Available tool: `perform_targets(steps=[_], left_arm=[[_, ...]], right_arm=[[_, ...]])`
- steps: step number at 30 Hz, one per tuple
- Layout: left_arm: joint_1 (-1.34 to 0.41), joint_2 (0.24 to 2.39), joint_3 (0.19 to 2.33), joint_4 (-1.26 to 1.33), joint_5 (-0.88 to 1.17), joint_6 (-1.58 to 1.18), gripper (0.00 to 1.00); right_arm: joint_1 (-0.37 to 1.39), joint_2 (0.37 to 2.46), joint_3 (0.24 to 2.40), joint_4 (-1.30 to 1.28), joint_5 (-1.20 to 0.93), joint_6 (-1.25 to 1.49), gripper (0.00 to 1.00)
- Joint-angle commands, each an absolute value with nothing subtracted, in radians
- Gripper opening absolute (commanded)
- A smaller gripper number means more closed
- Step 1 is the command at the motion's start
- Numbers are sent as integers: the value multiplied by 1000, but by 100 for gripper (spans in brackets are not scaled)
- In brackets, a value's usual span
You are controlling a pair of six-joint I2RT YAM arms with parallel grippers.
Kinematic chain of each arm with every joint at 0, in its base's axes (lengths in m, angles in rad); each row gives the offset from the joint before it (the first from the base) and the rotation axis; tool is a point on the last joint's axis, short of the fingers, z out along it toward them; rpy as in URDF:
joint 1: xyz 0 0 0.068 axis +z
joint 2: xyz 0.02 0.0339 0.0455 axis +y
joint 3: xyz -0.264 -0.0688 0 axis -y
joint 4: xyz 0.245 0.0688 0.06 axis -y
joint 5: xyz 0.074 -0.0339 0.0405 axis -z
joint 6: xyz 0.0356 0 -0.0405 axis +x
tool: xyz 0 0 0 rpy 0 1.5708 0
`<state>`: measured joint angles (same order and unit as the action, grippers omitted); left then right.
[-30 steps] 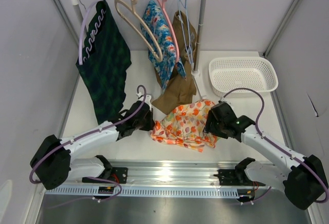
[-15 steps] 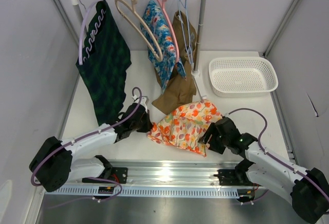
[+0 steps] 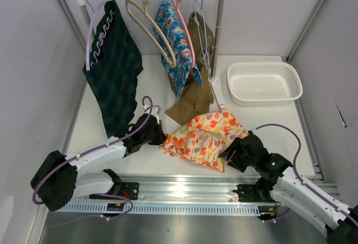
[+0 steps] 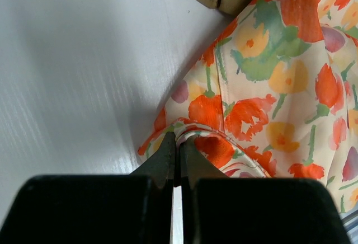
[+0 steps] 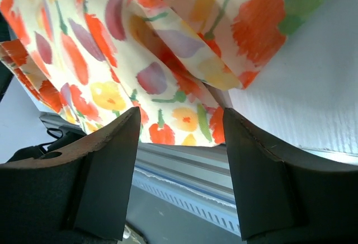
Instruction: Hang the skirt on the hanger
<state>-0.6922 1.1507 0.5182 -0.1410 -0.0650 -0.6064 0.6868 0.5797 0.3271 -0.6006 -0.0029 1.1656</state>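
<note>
Over the last second the right gripper (image 3: pixel 234 155) has been drawn back toward the near right corner. Its fingers are now held apart and the skirt (image 3: pixel 204 137) has been released. The skirt is left spread flatter at the middle of the near edge. The left gripper (image 3: pixel 158 136) is kept clamped on the left hem. The hanger (image 3: pixel 152 31) at the far edge is not yet approached, so a fresh right-side grasp is judged necessary.
</note>
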Motion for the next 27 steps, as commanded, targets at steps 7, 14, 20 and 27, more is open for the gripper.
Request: perform_targets(steps=[7, 14, 20, 27], left_arm=[[-687, 1137, 511, -112, -49, -629, 0], [-687, 1127, 508, -115, -49, -630, 0], [-689, 1062, 553, -178, -40, -604, 0], [-690, 957, 787, -380, -123, -485, 0]], right_arm=[[776, 614, 298, -575, 41, 1242, 60], [830, 699, 247, -453, 69, 1279, 46], [827, 703, 352, -526, 174, 1220, 5], [694, 796, 895, -788, 267, 935, 0]])
